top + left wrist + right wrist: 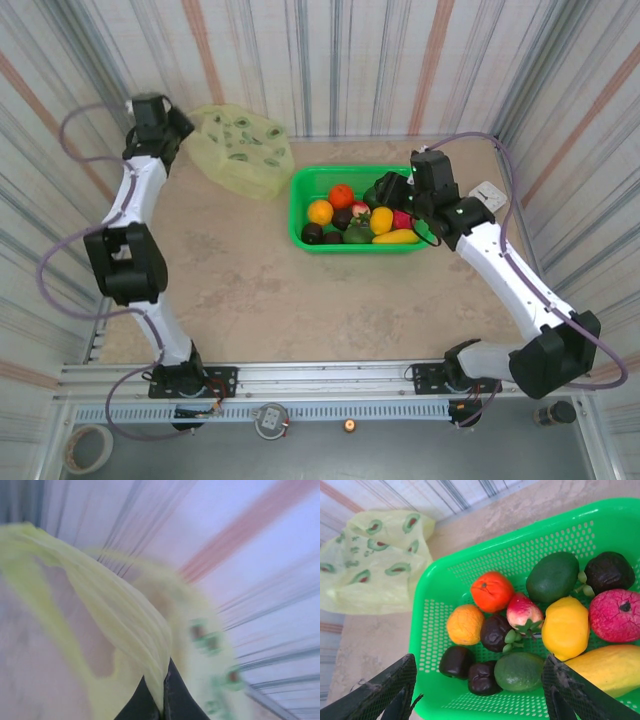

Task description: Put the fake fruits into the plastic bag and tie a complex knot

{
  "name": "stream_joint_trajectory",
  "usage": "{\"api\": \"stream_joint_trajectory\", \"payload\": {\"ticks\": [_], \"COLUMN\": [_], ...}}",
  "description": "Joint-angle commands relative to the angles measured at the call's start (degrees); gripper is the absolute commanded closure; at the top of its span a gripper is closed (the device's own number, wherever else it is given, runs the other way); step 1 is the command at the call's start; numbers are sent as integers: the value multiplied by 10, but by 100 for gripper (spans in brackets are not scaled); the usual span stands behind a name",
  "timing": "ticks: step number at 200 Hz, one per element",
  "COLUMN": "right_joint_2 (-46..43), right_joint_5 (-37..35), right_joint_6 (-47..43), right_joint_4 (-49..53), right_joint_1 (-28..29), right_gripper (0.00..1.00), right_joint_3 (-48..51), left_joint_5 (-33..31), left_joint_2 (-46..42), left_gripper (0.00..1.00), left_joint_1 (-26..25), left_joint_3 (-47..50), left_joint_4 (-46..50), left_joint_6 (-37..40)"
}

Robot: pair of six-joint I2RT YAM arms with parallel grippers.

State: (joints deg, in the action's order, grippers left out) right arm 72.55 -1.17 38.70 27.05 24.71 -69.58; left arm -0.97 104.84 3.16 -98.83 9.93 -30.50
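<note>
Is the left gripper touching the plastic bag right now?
Touching. The left wrist view shows the left gripper with its jaws shut on a bunched fold of the plastic bag.

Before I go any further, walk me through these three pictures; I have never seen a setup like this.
Two robot arms are bolted to a table. One picture looks down from above; the other two come from cameras on each wrist. At the back lies a thin yellow-green plastic bag. A green basket holds plastic fruits: orange, yellow, red, pink, dark green, brown. The left end effector is shut, pinching a fold of the bag. The right end effector hangs open over the basket, holding nothing.
</note>
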Motion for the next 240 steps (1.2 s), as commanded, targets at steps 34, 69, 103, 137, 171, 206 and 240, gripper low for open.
{"api": "stream_joint_trajectory", "payload": {"ticks": [34,69,103,137,171,206,240], "right_joint_2": [-49,-75,-85,-85,-10,38,50], "right_joint_5": [31,40,51,132,203,175,138], "right_joint_6": [-47,-48,-45,-52,-74,-124,-197], "right_joint_4": [8,-3,12,-27,-48,-102,-125], "right_joint_1": [2,-2,-34,-89,-79,-19,33], "right_gripper": [31,32,32,27,24,9,1], "right_joint_3": [5,35,47,59,9,1,5], "left_joint_5": [85,307,300,202,253,237,240], "left_joint_2": [-159,-227,-272,-264,-317,-395,-447], "left_gripper": [100,100,100,100,100,100,100], "left_joint_1": [-107,-184,-346,-513,-533,-533,-527], "left_joint_3": [12,149,238,281,323,374,422], "left_joint_4": [7,91,228,322,340,301,258], "left_joint_6": [375,530,693,752,772,764,722]}}
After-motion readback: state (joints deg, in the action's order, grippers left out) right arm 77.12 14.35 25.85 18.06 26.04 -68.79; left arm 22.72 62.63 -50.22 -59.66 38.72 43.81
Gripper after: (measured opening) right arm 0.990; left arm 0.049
